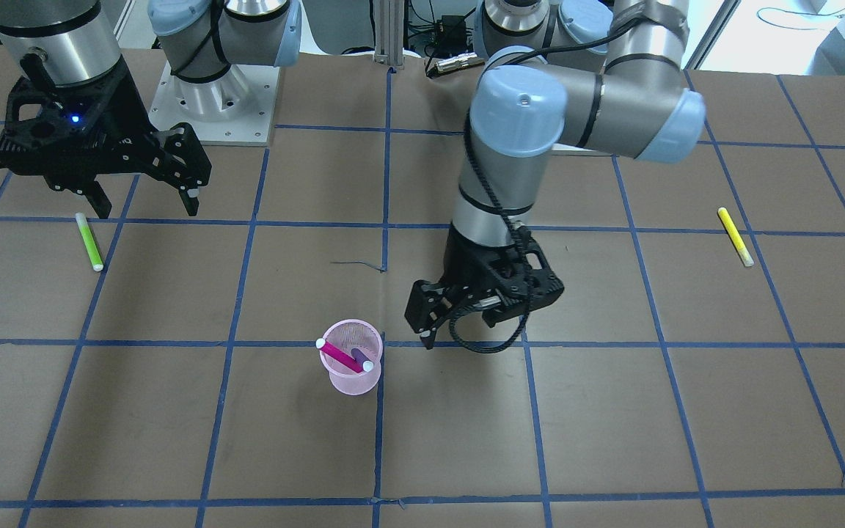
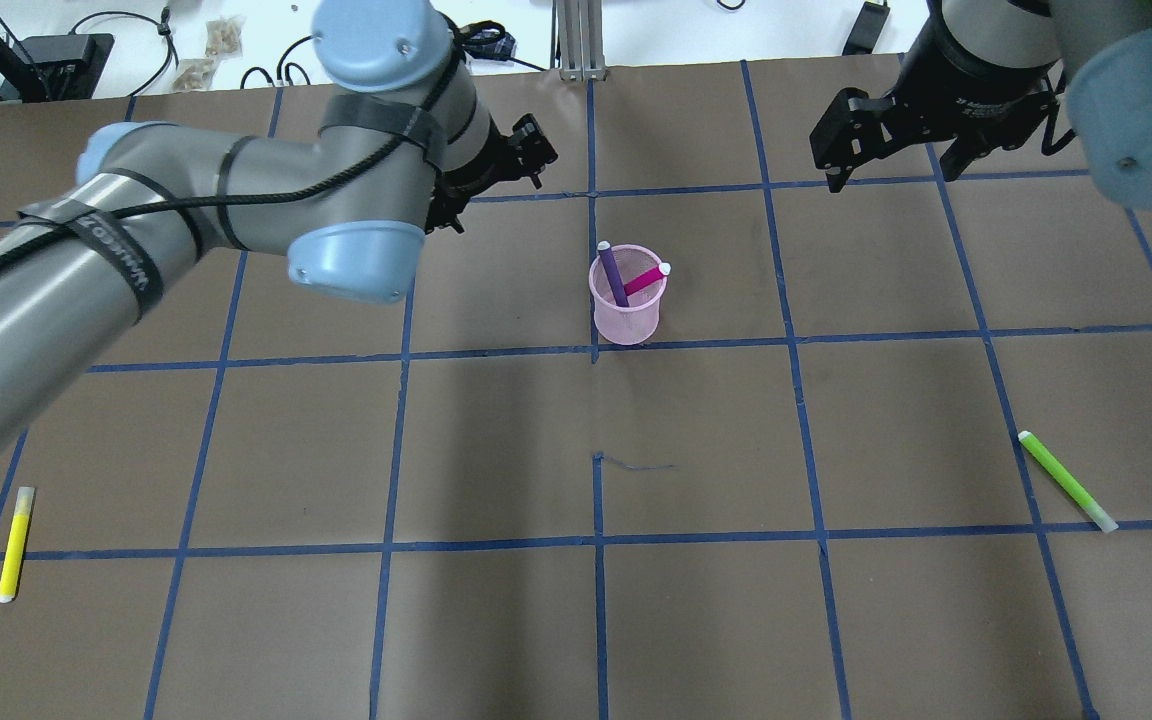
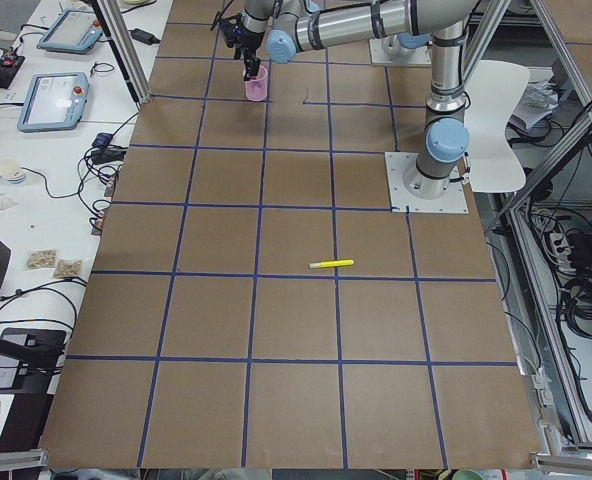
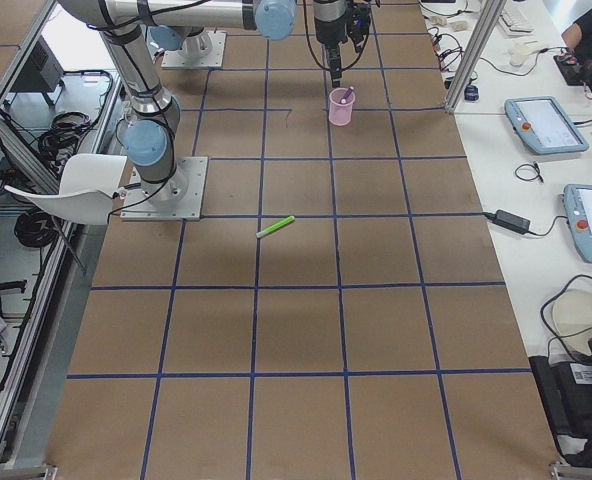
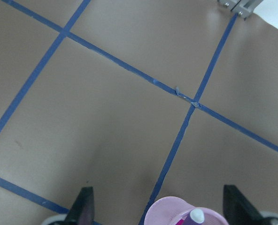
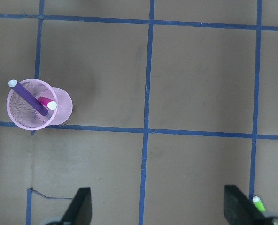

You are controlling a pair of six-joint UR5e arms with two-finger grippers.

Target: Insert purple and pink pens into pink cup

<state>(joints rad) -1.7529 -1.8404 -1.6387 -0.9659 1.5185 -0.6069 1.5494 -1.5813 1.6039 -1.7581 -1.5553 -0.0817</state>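
The pink cup [image 1: 353, 383] stood upright on the worktop [image 1: 613, 425], right beside a crossing of the blue tape lines, and both of the task's pens were inside it. The purple pen [image 1: 358, 358] and the pink pen [image 1: 334, 353] leaned crosswise against opposite sides of the rim with their white caps up. I took the lean to come from their length — each reached well above the cup's mouth, so neither could stand straight. The left pincer [image 1: 461, 323] hung well above and to one side of the cup without touching it, its jaws spread wide and holding nothing. Its wrist view caught only the cup's rim and one pen cap at the bottom edge, low between the two fingertips. The right pincer [image 1: 147, 207] hovered well apart and high over the worktop, also wide open and empty, which kept it clear of the cup. A green pen [image 1: 89, 242] and a yellow pen [image 1: 735, 236] lay flat far off at opposite ends. Neither belongs to the task, so by my reading the inserting was complete and only pulling the arms back remained.
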